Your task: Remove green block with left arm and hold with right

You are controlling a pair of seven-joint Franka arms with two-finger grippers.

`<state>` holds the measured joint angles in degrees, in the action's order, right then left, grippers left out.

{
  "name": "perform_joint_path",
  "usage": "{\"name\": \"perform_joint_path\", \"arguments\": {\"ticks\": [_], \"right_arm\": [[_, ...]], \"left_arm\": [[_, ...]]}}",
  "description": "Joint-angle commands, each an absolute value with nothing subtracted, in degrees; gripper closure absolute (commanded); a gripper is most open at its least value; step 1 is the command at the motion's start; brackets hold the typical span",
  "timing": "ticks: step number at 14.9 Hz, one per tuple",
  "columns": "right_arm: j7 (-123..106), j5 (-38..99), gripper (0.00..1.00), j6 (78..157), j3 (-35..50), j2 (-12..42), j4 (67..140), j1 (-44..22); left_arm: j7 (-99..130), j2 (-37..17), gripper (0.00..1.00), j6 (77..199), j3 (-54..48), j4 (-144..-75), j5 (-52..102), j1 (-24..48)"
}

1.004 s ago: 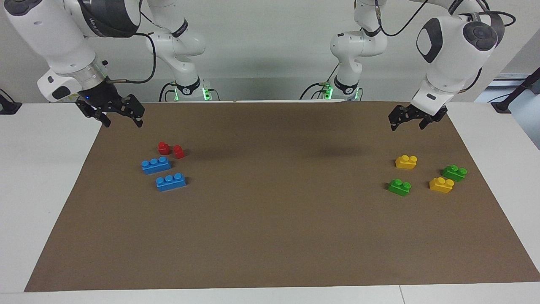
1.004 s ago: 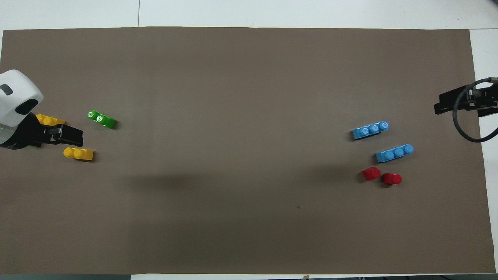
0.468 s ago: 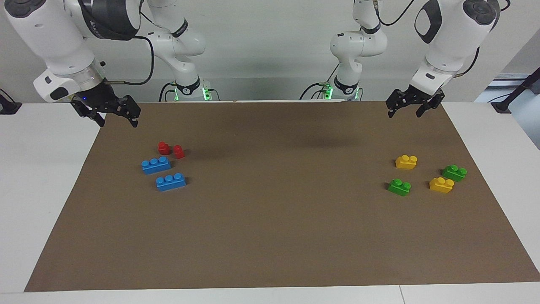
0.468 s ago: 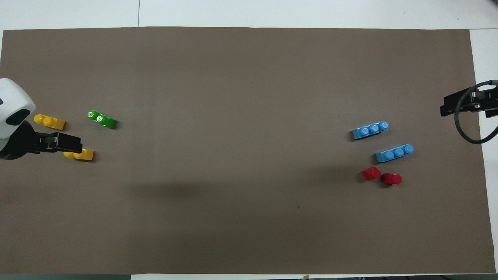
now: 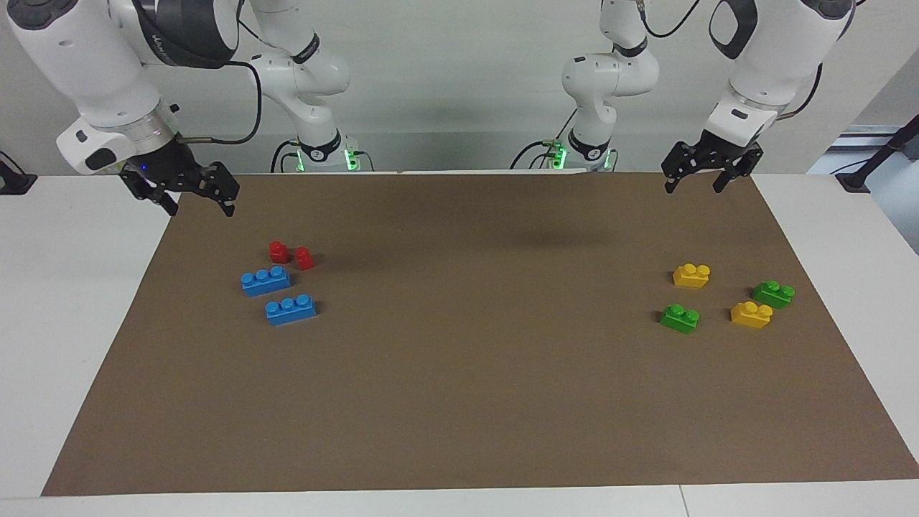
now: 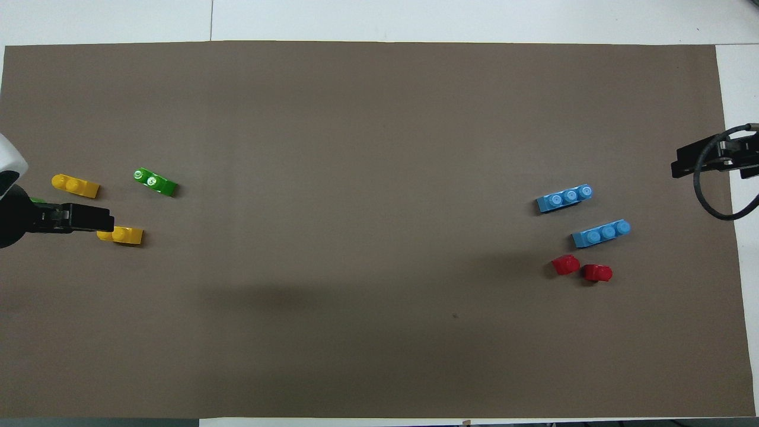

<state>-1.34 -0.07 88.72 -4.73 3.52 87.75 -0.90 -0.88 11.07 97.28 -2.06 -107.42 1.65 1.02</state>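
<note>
Two green blocks lie on the brown mat toward the left arm's end: one green block [image 5: 679, 318] [image 6: 155, 182] farther from the robots, the other green block [image 5: 773, 294] closer to the mat's end edge. In the overhead view that second one is almost wholly covered by the left gripper. My left gripper [image 5: 695, 185] [image 6: 107, 218] hangs open and empty, high over the mat's left-arm end, apart from all the blocks. My right gripper [image 5: 201, 208] [image 6: 682, 163] waits open and empty over the mat's edge at the right arm's end.
Two yellow bricks [image 5: 691, 275] [image 5: 751, 314] lie among the green ones. Toward the right arm's end lie two blue bricks [image 5: 266, 281] [image 5: 290, 309] and two small red pieces [image 5: 279, 251] [image 5: 304, 258]. The brown mat [image 5: 459, 395] covers most of the white table.
The left gripper has risen and drawn back toward the robots, away from the yellow and green bricks. The right gripper has hardly moved. No block has moved.
</note>
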Motion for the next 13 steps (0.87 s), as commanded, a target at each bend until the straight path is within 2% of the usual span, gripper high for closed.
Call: {"name": "perform_joint_path", "arguments": {"ticks": [1,13], "right_arm": [[-2.6,-1.2,0.0,87.7,-4.9,4.2,86.5,-1.0],[-2.9,-1.1,0.0,88.2,-5.1,4.4,86.0,0.3]], "left_arm": [[-1.7,11.7,0.0,98.1,-2.1,-107.2,2.8,1.1],[-1.8,11.3,0.0,99.4,-2.0,-105.5,2.4,0.7]]}}
